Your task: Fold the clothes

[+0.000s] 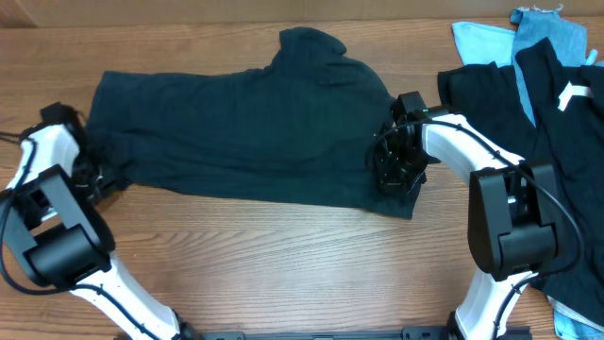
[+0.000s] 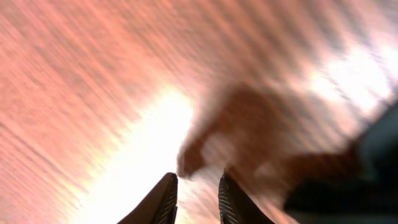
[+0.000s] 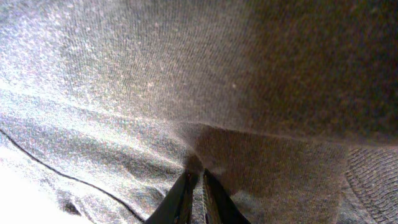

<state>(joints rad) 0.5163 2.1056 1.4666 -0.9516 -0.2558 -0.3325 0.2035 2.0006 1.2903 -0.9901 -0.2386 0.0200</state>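
Closest in, the right gripper [image 3: 198, 176] is pressing its two dark fingers almost together on a raised pucker of the black T-shirt [image 1: 236, 123] of soft knit cloth. It is evidently pinching that garment near its lower right corner. The left gripper [image 2: 196, 179] is holding its fingers a narrow slit apart over the blurred brown wooden table [image 1: 283, 255]. It is gripping nothing, and the shirt's dark edge is showing just off to one side of its tips. Seen from overhead, the shirt is lying spread flat with its long axis running left to right between the two arms, one gripper at each end. The right arm is bending inward from its base to reach the corner, while the left arm is bowing outward to the shirt's left edge. The next move is probably turning on that left edge: the cloth is lying just inward of the left fingers, toward the table's middle, so they are needing to shift inward before closing. Farther back on the right, a heap of black garments with white marks [image 1: 543, 123] is sitting just beside the shirt, and light blue cloth pieces [image 1: 481, 42] are poking out behind it.
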